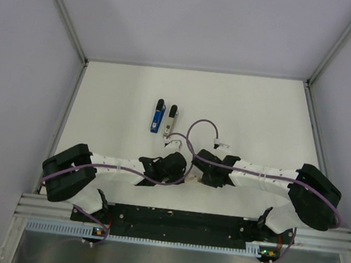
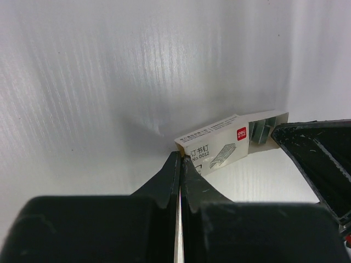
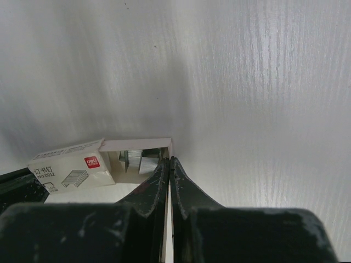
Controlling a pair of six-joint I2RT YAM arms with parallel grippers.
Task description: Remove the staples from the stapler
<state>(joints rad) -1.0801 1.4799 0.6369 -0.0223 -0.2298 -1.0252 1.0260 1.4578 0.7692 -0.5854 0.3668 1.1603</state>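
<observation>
The blue and black stapler [image 1: 157,115] lies on the white table with a silver and black bar [image 1: 172,119] beside it, beyond both grippers. A small white staple box [image 1: 193,179] lies between the gripper tips. In the left wrist view, my left gripper [image 2: 181,157] is shut with its tips on the left corner of the box sleeve [image 2: 211,145]. In the right wrist view, my right gripper [image 3: 169,159] is shut with its tips on the end wall of the slid-out tray [image 3: 137,144], which holds staple strips [image 3: 141,162].
A purple cable [image 1: 203,123] loops over the table just behind the right wrist. White walls close in the table on the left, right and back. The right gripper's body [image 2: 321,159] shows at the right of the left wrist view.
</observation>
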